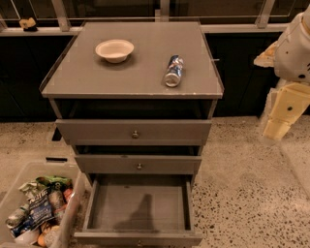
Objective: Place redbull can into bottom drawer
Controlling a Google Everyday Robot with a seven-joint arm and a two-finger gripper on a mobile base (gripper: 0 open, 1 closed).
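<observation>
1. Speckled terrazzo floor is spreading under everything, and a cream-coloured gripper is hanging above it at the right edge of the view, clear of the furniture; it is fully open.
2. Far to the gripper's left and nearest the camera, a clear plastic bin is holding colourful snack packets.
3. Below and left of the gripper, the deep grey bottom drawer is standing pulled out, with a dark shadow lying on its floor.
4. Above that, still left of the gripper, a shallower grey middle drawer and a grey top drawer with small brass knobs are sitting slightly out.
5. Up and left of the gripper, well apart from it, the slim blue-and-silver redbull can is lying on its side on the grey cabinet top, near the right edge.
6. Further left of the gripper than the can, a round cream bowl is resting upright on the same top.
7. Beyond the gripper and cabinet, a metal railing is running across the dark background.
</observation>
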